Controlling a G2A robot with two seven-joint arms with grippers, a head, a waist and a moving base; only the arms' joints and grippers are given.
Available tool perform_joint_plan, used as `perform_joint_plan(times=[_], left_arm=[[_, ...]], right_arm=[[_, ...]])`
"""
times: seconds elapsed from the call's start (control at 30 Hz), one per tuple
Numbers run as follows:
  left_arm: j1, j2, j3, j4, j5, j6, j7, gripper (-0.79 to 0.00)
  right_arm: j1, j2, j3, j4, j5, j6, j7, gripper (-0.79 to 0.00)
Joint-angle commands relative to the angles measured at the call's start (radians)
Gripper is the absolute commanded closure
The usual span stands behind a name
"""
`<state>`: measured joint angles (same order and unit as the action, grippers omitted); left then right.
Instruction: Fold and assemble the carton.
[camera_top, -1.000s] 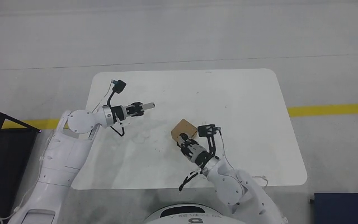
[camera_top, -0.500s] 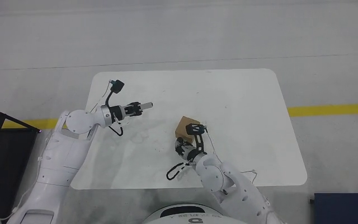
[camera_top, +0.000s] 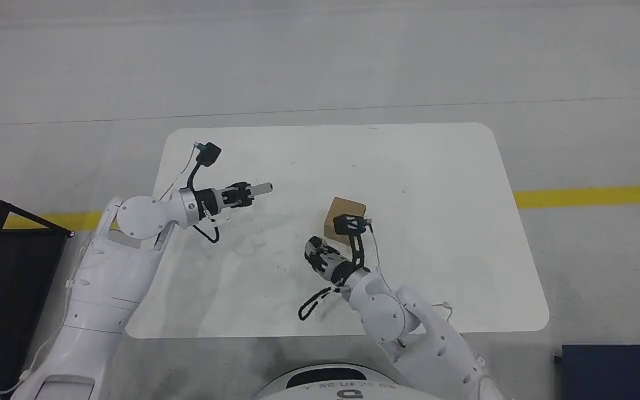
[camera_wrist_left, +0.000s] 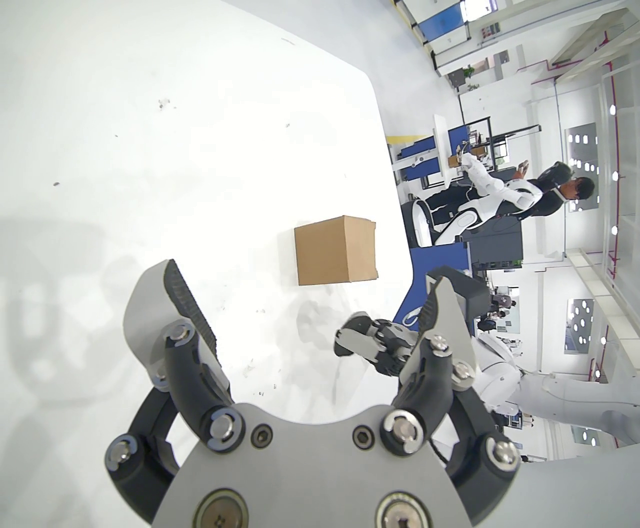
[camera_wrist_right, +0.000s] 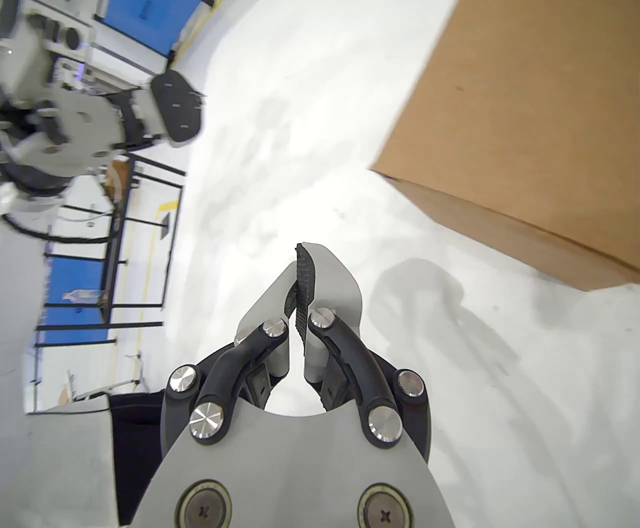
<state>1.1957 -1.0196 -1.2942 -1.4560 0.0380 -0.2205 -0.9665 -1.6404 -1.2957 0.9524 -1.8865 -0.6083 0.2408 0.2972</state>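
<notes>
The carton (camera_top: 349, 213) sits around the middle of the bench (camera_top: 430, 160), a plain brown box. From above, the right arm's wrist hardware covers its near edge, and the right wrist view cuts it off. The right end effector (camera_wrist_right: 300, 260), fingers pressed together on nothing, is near it. The left end effector (camera_top: 262, 187) gapes empty nearer the left edge, well apart.

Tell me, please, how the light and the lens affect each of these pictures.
Left wrist view: the wide lens bows the edge of the table and the room's straight lines, and the light leaves its top glaring, nearly plain white. Right wrist view: the carton has one lighter, lit face and one darker side. Top view: even light, straight lines, hardly any shadow beside the carton.
</notes>
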Motion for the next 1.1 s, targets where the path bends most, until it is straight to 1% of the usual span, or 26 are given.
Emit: perform_joint_plan(times=[0.0, 0.13, 0.2, 0.3, 0.4, 0.5, 0.57, 0.63, 0.67, 0.7, 0.77, 0.83, 0.93, 1.0, 1.07], left_arm=[[-0.003, 0.0, 0.003, -0.001, 0.001, 0.002, -0.001, -0.785], [-0.01, 0.0, 0.015, -0.003, 0.003, 0.004, -0.007, -0.785], [-0.016, -0.001, 0.022, 0.0, 0.002, 0.005, -0.009, -0.785], [-0.021, -0.001, 0.027, 0.003, 0.001, 0.005, -0.01, -0.785], [-0.025, 0.0, 0.028, 0.005, 0.001, 0.005, -0.013, -0.785], [-0.027, 0.001, 0.027, 0.007, 0.002, 0.003, -0.018, -0.785], [-0.026, 0.003, 0.024, 0.007, 0.001, 0.001, -0.022, -0.785], [-0.025, 0.004, 0.021, 0.008, -0.001, 0.0, -0.023, -0.785], [-0.025, 0.005, 0.019, 0.01, -0.004, -0.002, -0.023, -0.785], [-0.024, 0.005, 0.018, 0.011, -0.005, -0.003, -0.022, -0.785], [-0.022, 0.006, 0.017, 0.012, -0.011, -0.007, -0.018, -0.785], [-0.017, 0.007, 0.015, 0.016, -0.015, -0.012, -0.016, -0.785], [-0.011, 0.008, 0.013, 0.02, -0.019, -0.021, -0.016, -0.785], [-0.01, 0.009, 0.012, 0.023, -0.02, -0.025, -0.018, -0.785], [-0.009, 0.01, 0.013, 0.025, -0.023, -0.026, -0.021, -0.785]], right_arm=[[-0.061, 0.012, 0.066, -0.055, -0.001, -0.006, -0.05, 0.0], [-0.182, 0.03, 0.191, -0.141, -0.018, 0.041, -0.133, 0.0], [-0.235, 0.035, 0.254, -0.161, -0.023, 0.089, -0.185, 0.0], [-0.257, 0.036, 0.285, -0.156, -0.022, 0.137, -0.208, 0.0], [-0.23, 0.031, 0.272, -0.117, 0.005, 0.146, -0.186, 0.0], [-0.164, 0.023, 0.237, -0.038, 0.025, 0.159, -0.162, 0.0], [-0.122, 0.016, 0.199, -0.009, 0.047, 0.131, -0.135, 0.0], [-0.095, 0.012, 0.157, -0.002, 0.071, 0.08, -0.095, 0.0], [-0.085, 0.01, 0.146, -0.001, 0.089, 0.048, -0.082, 0.0], [-0.082, 0.01, 0.15, 0.001, 0.089, 0.043, -0.089, 0.0], [-0.088, 0.01, 0.161, 0.001, 0.083, 0.061, -0.11, 0.0], [-0.098, 0.01, 0.176, 0.0, 0.071, 0.107, -0.14, 0.0], [-0.09, 0.007, 0.163, 0.01, 0.058, 0.154, -0.143, 0.0], [-0.071, 0.002, 0.128, 0.017, 0.057, 0.154, -0.123, 0.0], [-0.049, -0.003, 0.089, 0.024, 0.065, 0.132, -0.098, 0.0]])
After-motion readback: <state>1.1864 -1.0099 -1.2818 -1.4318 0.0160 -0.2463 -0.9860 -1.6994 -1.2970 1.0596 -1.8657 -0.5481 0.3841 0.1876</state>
